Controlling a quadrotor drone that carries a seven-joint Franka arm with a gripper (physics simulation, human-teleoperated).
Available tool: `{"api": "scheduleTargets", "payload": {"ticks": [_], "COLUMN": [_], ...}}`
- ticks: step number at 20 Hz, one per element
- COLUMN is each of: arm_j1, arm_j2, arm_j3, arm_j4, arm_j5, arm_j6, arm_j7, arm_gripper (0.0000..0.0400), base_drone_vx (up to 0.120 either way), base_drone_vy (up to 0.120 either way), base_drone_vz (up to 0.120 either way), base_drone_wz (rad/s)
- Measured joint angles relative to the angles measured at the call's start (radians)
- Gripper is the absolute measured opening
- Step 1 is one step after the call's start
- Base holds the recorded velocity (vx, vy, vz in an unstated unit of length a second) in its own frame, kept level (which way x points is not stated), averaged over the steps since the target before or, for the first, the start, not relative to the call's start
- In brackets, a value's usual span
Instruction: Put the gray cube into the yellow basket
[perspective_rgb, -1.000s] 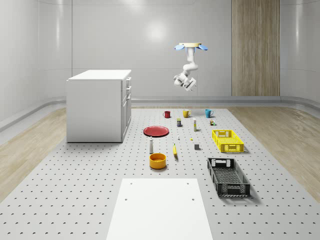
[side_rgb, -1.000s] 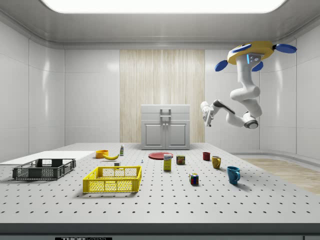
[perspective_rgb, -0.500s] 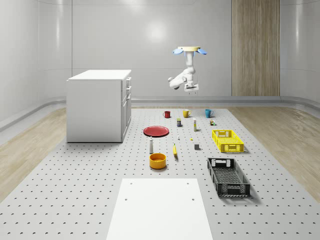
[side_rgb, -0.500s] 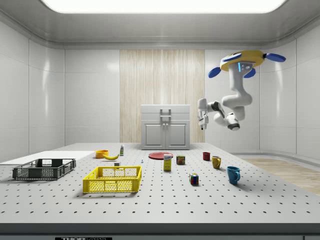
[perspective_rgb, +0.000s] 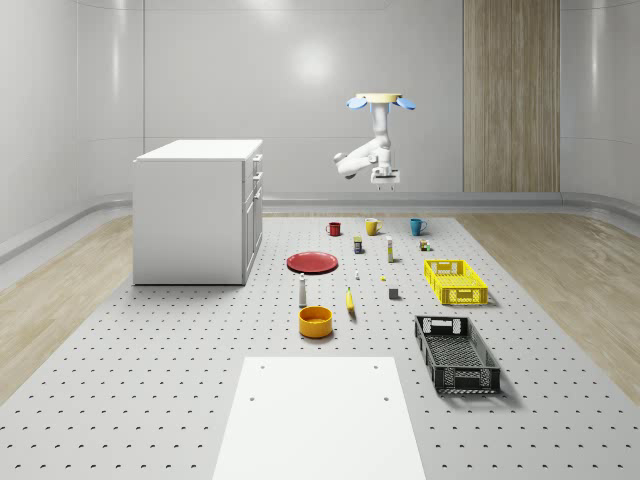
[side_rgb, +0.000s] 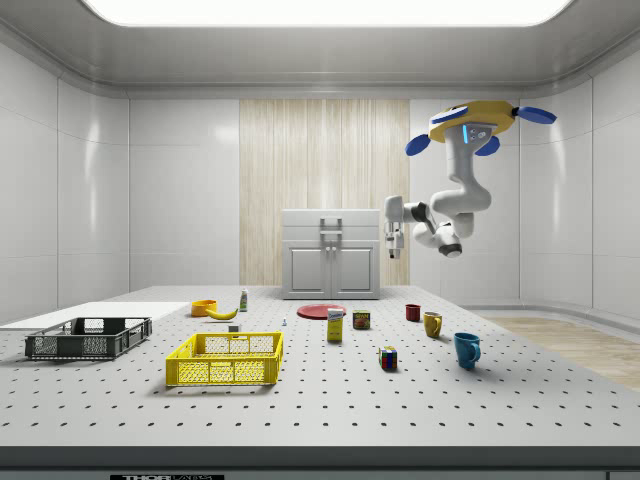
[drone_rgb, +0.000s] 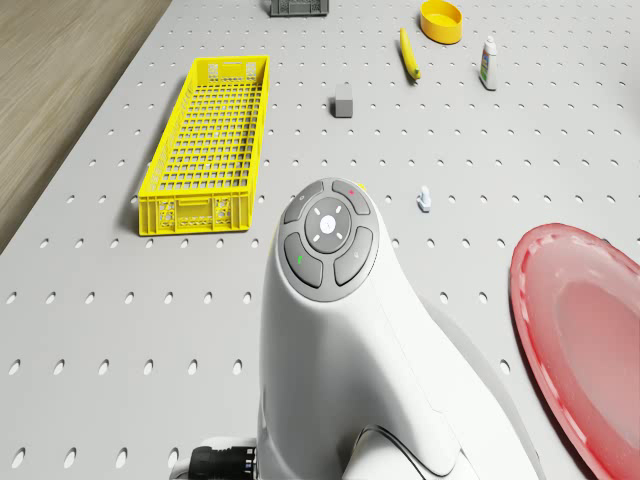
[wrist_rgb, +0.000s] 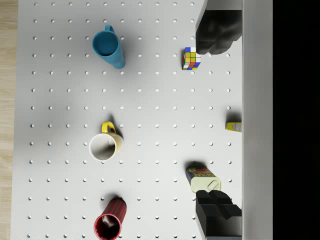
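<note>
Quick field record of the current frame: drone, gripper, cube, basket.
drone: hovering high above the far end of the table, over the mugs
gripper: open, empty, pointing down, high above the yellow mug
gray cube: on the table, beside the yellow basket, apart from it
yellow basket: empty
task status: cube not yet picked up

Pale gray panelled walls (perspective_rgb: 200, 80) are enclosing the room, with a wood-grain panel (perspective_rgb: 511, 95) standing at 1 o'clock in the whole-scene view. A white cabinet (perspective_rgb: 198, 210) is sitting at 9 o'clock on the perforated gray platform (perspective_rgb: 150, 380). Wooden flooring (perspective_rgb: 570, 270) is bordering it. A ceiling light (side_rgb: 320, 10) is glowing overhead.
</note>
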Motion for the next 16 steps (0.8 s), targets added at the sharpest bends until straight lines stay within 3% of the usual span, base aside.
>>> {"api": "scheduleTargets", "payload": {"ticks": [16], "arm_j1": [-0.045], "arm_j2": [-0.087], "arm_j3": [0.035], "arm_j4": [0.005], "arm_j5": [0.04], "arm_j6": [0.066], "arm_j7": [0.039], "arm_gripper": [0.04], "base_drone_vx": [0.12], "base_drone_vy": [0.0], "base_drone_vz": [0.0], "base_drone_wz": [0.0]}}
